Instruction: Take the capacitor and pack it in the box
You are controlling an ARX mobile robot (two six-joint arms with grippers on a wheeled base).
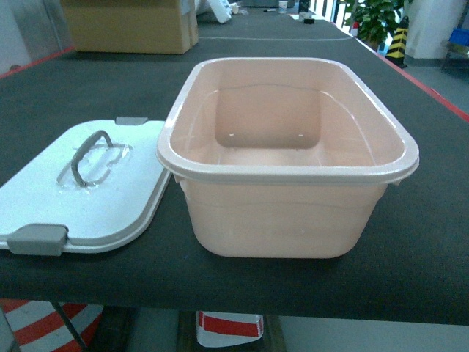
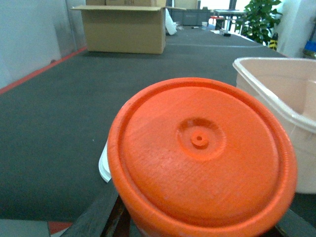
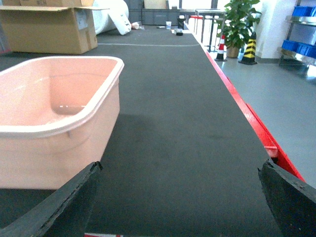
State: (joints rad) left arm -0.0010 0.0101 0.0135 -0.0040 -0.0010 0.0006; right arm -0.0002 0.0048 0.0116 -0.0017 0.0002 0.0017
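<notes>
The left hand (image 2: 197, 232) grips a round orange capacitor (image 2: 200, 153), its ridged matte face filling the view, just left of the smooth peach-pink box (image 1: 289, 158). The right hand (image 3: 177, 207) stands open, fingers (image 3: 54, 205) apart over the dark felt-like worktop (image 3: 187, 123), with the box to its near left.

Before me the peach-pink box (image 1: 286, 158) stands open and upright near the front edge of the dark tabletop (image 1: 432, 220), nothing inside it. Its white lid (image 1: 88, 191) lies flat just to its left, top up, touching the box rim, grey handle (image 1: 91, 155) and grey clasps showing. A cardboard carton (image 1: 128, 26) sits at the far left edge.
</notes>
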